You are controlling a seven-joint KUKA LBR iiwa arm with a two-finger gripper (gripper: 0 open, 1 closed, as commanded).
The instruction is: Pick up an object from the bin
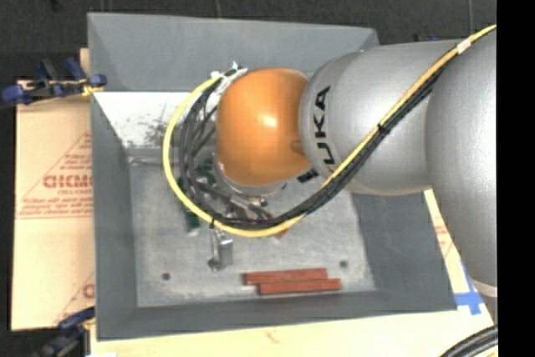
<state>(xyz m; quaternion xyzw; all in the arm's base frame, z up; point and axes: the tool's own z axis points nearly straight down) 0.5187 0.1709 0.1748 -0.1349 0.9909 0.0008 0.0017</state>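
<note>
Hand low over bare grey floor of the bin, hanging under the orange wrist cover; whether apart or together, cannot tell. Closest to the hand, a small green piece, just beside it and partly tucked beneath the looped cables. A little farther off on the hand's other side, a small reddish scrap, half hidden under the same loop. Next out, two long flat red-brown bars side by side, near the hand but apart from it, lying lengthwise along the bin's front wall. Farther still, two dark specks on the floor, one off each end of the bars. Farthest from the hand, dark scuffing on the sloped back wall, and the silver arm reaching across over the bin.
</note>
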